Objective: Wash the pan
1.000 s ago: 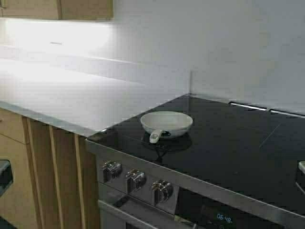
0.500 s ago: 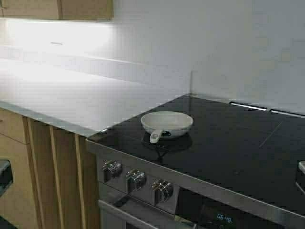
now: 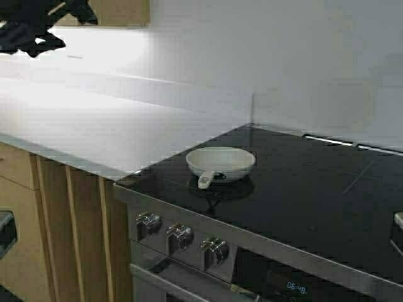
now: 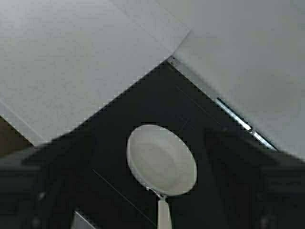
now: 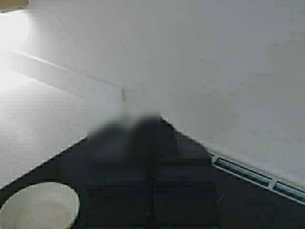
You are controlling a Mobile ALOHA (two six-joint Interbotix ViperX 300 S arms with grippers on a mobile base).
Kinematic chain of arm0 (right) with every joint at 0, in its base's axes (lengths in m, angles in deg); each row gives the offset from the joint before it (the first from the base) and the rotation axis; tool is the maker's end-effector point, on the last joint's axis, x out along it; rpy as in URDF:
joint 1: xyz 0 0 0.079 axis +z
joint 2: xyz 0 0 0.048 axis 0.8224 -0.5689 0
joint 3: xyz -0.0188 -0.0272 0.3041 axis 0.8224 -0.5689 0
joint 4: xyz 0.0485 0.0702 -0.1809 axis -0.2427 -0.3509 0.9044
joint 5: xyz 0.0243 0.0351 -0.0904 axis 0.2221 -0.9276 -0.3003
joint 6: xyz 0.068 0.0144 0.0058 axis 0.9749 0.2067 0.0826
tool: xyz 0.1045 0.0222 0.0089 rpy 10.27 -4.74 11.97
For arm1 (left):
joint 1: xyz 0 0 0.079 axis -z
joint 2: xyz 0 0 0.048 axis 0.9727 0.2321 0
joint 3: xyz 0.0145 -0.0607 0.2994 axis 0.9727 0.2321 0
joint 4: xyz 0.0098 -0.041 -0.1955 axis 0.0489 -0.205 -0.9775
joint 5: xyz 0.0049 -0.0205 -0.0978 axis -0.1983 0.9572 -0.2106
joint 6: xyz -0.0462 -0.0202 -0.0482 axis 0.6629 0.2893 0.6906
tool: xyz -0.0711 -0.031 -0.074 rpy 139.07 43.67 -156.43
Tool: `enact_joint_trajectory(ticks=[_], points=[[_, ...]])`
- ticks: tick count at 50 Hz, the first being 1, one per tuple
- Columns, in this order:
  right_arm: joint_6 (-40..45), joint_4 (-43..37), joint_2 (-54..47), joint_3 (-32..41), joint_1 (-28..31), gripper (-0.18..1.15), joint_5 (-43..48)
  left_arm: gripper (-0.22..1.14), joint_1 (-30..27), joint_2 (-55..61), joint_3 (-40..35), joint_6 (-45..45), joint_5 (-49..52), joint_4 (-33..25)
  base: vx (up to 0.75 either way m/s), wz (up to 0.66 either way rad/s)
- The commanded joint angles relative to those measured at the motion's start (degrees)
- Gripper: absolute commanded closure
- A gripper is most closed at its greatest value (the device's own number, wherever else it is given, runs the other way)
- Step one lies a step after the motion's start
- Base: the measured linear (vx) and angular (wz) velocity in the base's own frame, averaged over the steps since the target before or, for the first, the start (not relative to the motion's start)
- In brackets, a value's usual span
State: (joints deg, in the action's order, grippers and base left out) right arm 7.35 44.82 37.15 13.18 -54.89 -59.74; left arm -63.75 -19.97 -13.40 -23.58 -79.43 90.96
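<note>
The pan is small, round and off-white. It sits on the front left part of the black cooktop, with its short handle pointing toward the front edge. My left gripper is a dark shape high at the far left, well away from the pan. In the left wrist view it is open and empty, looking down on the pan from above. My right gripper shows only in its wrist view, shut and empty above the cooktop, with the pan's rim off to one side.
A white countertop joins the cooktop on the left, with a white wall behind both. Several stove knobs line the steel front. Wooden cabinet fronts stand below the counter. A vent slot runs along the cooktop's back.
My left arm has come down into the high view at the top left, where nothing showed before. The pan has not moved.
</note>
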Motion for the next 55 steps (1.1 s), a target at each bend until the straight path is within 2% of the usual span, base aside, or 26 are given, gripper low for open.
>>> enact_joint_trajectory(ticks=[1,19,32,55], points=[[0.09,0.00,-0.79,0.70,0.09,0.90,0.26,-0.09,0.35,7.47,-1.76,4.75,-7.56,3.34,0.00,0.00],[0.00,0.00,-1.58,0.62,0.09,0.90,0.26,-0.09,0.44,32.43,-10.11,23.82,-26.46,12.74,0.00,0.00],[-0.09,0.09,-1.85,0.44,0.09,0.90,0.09,-0.09,0.79,49.04,-17.75,32.61,-34.63,14.06,0.00,0.00],[-0.09,0.09,-2.46,0.44,0.09,0.90,0.00,-0.09,3.78,65.30,-31.29,39.99,-35.95,20.48,0.00,0.00]])
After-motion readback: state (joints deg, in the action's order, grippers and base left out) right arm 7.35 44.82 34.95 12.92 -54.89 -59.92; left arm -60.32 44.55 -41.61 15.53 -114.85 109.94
